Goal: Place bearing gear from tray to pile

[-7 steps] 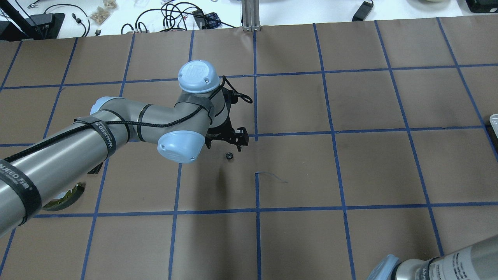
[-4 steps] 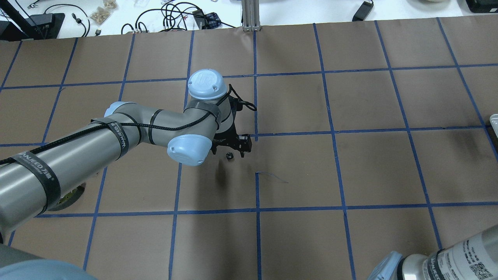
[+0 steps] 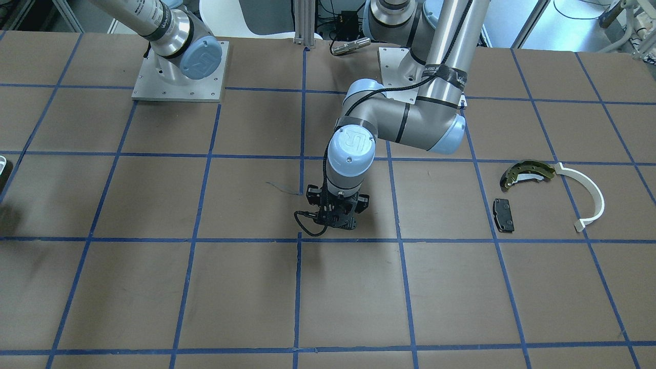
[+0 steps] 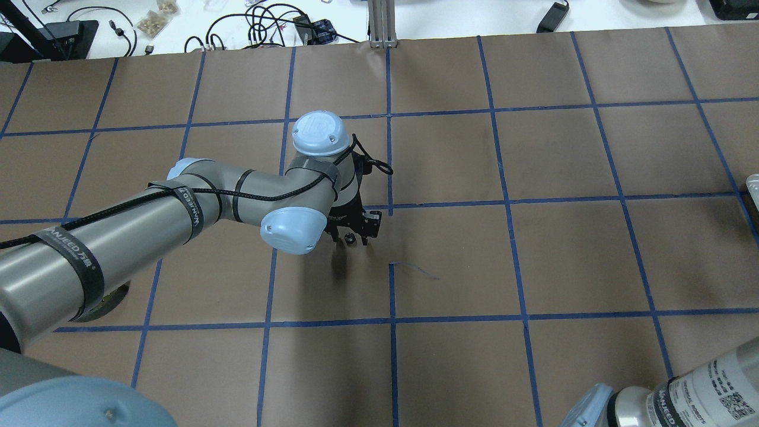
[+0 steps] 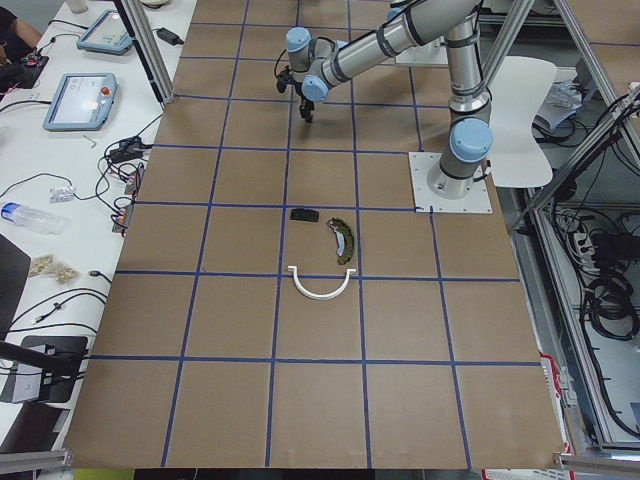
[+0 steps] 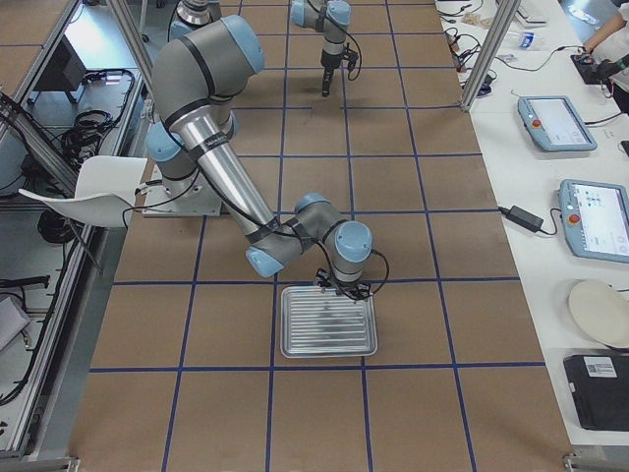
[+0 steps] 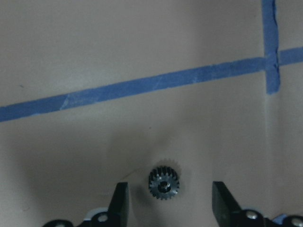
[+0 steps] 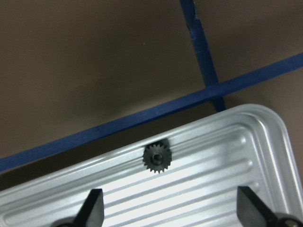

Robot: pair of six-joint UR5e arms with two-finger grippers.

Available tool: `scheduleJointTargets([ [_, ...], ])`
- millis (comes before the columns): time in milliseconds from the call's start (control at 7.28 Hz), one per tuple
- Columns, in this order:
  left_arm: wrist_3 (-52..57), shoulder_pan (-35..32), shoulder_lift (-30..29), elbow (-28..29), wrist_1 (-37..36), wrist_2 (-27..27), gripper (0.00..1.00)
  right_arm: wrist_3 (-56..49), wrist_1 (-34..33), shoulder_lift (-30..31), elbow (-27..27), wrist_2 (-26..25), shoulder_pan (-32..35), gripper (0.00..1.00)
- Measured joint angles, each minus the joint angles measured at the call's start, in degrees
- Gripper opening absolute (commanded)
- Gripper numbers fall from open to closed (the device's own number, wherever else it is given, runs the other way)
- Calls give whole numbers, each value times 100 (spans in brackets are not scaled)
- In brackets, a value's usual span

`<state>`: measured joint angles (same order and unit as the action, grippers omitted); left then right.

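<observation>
Brown paper table gridded in blue tape (image 3: 154, 287); ribbed silver metal tray (image 6: 329, 332) toward one end, pile (image 5: 347, 240) of olive-gold curved brake shoe (image 3: 530, 166), white plastic arc (image 3: 600, 203) and black rectangular pad (image 3: 503, 214) close together toward the other. Right gripper (image 8: 170, 190) wide open, empty, over one small dark toothed gear (image 8: 155, 158) in the tray. Left gripper (image 7: 169, 185) open, empty, straddling a second gear (image 7: 164, 183) mid-table. Could pinch teeth off-centre and flick it away.

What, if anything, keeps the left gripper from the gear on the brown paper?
Likely nothing, so yes: the left gripper hangs open over the gear, jaws either side of it, only bare paper around.
</observation>
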<state>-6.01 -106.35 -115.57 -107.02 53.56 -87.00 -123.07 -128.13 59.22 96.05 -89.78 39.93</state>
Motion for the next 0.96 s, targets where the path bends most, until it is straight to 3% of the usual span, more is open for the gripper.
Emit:
scheduleJointTargets([
  [137,12,0,-40,1,-42,-13,51,-73,-6,-17,-1,91,-1,97],
  [275,27,0,-64,-5,-71,-31,17,-113,0,-46,-1,132,-1,94],
  [412,34,0,-70,-7,-84,-38,0,-123,5,-83,0,140,-1,91],
  [962,24,46,42,31,-76,-18,0,-68,47,-110,4,126,-3,72],
])
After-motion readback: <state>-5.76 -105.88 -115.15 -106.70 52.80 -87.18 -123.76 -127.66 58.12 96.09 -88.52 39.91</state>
